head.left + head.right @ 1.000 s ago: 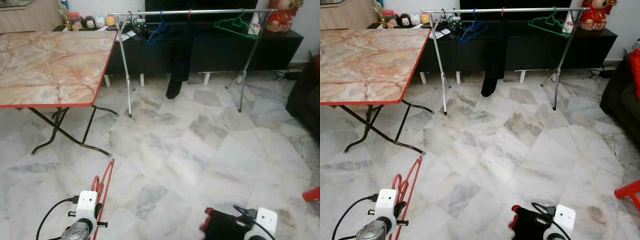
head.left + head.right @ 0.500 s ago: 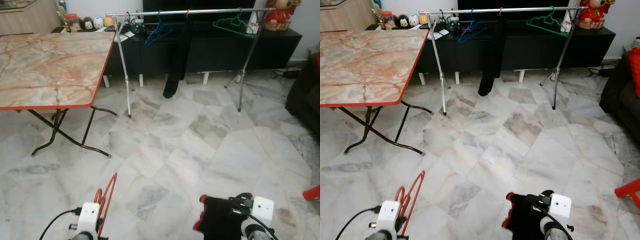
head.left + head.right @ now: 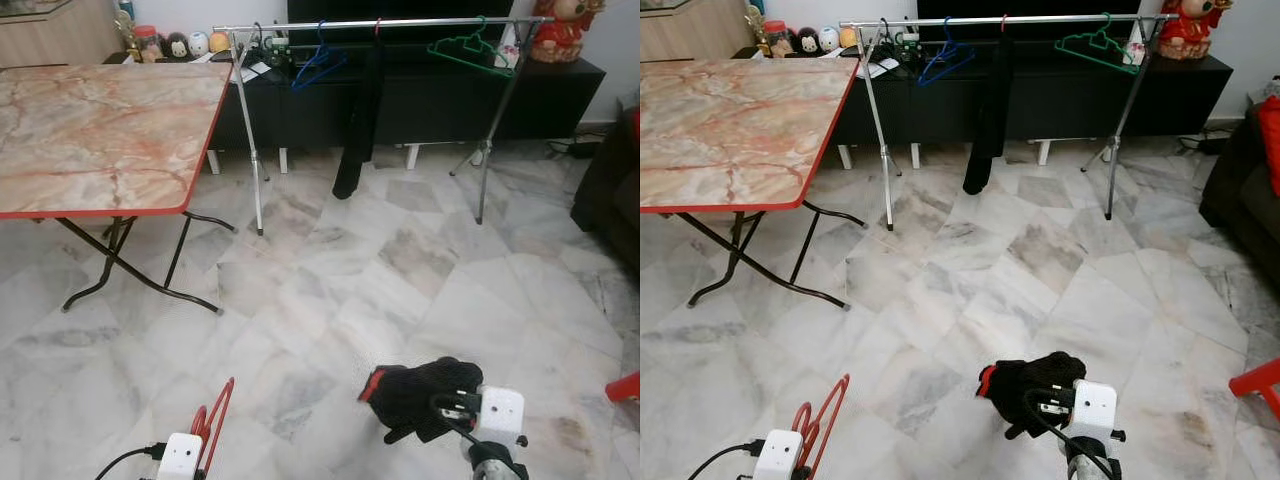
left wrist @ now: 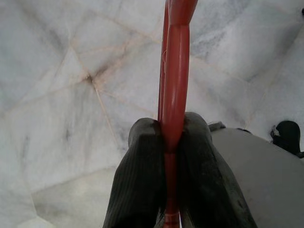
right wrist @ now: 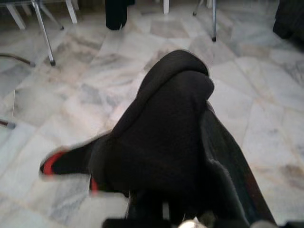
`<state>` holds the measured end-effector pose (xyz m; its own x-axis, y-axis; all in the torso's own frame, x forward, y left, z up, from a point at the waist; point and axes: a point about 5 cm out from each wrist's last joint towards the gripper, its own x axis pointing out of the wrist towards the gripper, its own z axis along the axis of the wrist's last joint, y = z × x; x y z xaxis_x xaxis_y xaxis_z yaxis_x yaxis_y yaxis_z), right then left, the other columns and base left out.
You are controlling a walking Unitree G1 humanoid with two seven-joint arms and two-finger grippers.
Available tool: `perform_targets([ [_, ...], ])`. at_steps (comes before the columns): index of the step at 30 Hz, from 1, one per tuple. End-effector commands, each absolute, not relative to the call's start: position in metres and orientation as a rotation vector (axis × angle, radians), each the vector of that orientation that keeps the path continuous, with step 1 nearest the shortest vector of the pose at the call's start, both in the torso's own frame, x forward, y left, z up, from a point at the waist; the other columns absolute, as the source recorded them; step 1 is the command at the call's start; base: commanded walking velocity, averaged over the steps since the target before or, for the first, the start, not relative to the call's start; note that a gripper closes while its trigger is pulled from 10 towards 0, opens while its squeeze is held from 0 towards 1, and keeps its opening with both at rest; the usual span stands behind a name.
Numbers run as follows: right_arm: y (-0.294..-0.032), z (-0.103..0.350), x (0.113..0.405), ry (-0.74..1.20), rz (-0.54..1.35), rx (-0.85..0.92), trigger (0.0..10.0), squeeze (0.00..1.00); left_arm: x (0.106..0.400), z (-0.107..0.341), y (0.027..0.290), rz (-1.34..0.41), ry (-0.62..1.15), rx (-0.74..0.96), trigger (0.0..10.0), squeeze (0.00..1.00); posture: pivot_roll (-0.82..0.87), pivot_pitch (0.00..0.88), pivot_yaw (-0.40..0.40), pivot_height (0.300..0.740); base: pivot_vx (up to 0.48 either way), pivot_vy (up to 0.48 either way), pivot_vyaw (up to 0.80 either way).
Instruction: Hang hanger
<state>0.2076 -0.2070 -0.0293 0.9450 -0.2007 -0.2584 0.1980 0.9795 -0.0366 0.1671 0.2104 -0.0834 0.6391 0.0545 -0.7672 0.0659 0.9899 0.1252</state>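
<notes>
A red hanger [image 3: 216, 424] stands up from the bottom left of the head views, and my left gripper [image 4: 170, 129] is shut on its thin red bar [image 4: 175, 71] well above the marble floor. My right gripper [image 3: 452, 402] is raised at the bottom right, shut on a bunched black garment [image 3: 420, 392] with red trim [image 5: 53, 161] that partly hides its fingers. At the far side of the room stands a silver clothes rack [image 3: 390, 22]. On its rail hang a blue hanger [image 3: 318, 62], a long black garment [image 3: 360, 110] and a green hanger [image 3: 470, 52].
A folding table [image 3: 100, 130] with a marbled top and red edge stands at the left on black crossed legs. A black low cabinet [image 3: 430, 95] runs behind the rack. A dark sofa [image 3: 612, 190] and a red stool [image 3: 626, 385] sit at the right edge.
My right gripper has risen and moved forward with the black garment. The left gripper and red hanger have sunk lower in the head views.
</notes>
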Motion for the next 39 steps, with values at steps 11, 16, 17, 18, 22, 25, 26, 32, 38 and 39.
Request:
perform_targets([
  [11,-0.192,-0.013,0.224,0.176,-0.167,-0.023,10.0,0.00,0.155,-0.090,0.211,-0.036,0.954,0.140,10.0,0.00,-0.10,0.000,0.000,0.727,0.000,0.275,0.00],
  [16,-0.188,-0.013,0.227,0.181,-0.165,-0.029,10.0,0.00,0.150,-0.092,0.213,-0.033,0.976,0.137,10.0,0.00,-0.11,0.000,0.002,0.727,0.000,0.337,0.00],
  [17,-0.189,-0.012,0.228,0.182,-0.166,-0.037,10.0,0.00,0.148,-0.093,0.214,-0.034,0.986,0.140,10.0,0.00,-0.11,0.000,0.002,0.727,0.000,0.341,0.00],
  [18,-0.190,-0.011,0.229,0.180,-0.167,-0.038,10.0,0.00,0.147,-0.093,0.214,-0.033,0.990,0.139,10.0,0.00,-0.11,0.000,0.002,0.727,0.000,0.341,0.00],
  [22,-0.194,-0.006,0.236,0.166,-0.176,-0.038,10.0,0.00,0.145,-0.094,0.215,-0.029,1.001,0.133,10.0,0.00,-0.11,0.000,0.007,0.727,0.000,0.341,0.00],
  [25,-0.192,-0.003,0.243,0.162,-0.166,-0.044,10.0,0.00,0.146,-0.093,0.215,-0.030,1.003,0.133,10.0,0.00,-0.12,0.000,0.010,0.727,0.000,0.344,0.00],
  [26,-0.192,-0.001,0.246,0.163,-0.162,-0.050,10.0,0.00,0.146,-0.093,0.214,-0.029,1.003,0.130,10.0,0.00,-0.11,0.000,0.007,0.727,0.000,0.345,0.00],
  [32,-0.194,0.008,0.261,0.142,-0.175,-0.048,10.0,0.00,0.148,-0.093,0.213,-0.026,1.001,0.127,10.0,0.00,-0.10,0.000,0.009,0.727,0.000,0.346,0.00],
  [38,-0.192,0.013,0.267,0.126,-0.174,-0.044,10.0,0.00,0.149,-0.093,0.214,-0.024,1.001,0.127,10.0,0.00,-0.09,0.000,0.012,0.727,0.000,0.358,0.00],
  [39,-0.191,0.013,0.266,0.127,-0.174,-0.044,10.0,0.00,0.150,-0.093,0.213,-0.024,1.001,0.127,10.0,0.00,-0.09,0.000,0.012,0.727,0.000,0.360,0.00],
])
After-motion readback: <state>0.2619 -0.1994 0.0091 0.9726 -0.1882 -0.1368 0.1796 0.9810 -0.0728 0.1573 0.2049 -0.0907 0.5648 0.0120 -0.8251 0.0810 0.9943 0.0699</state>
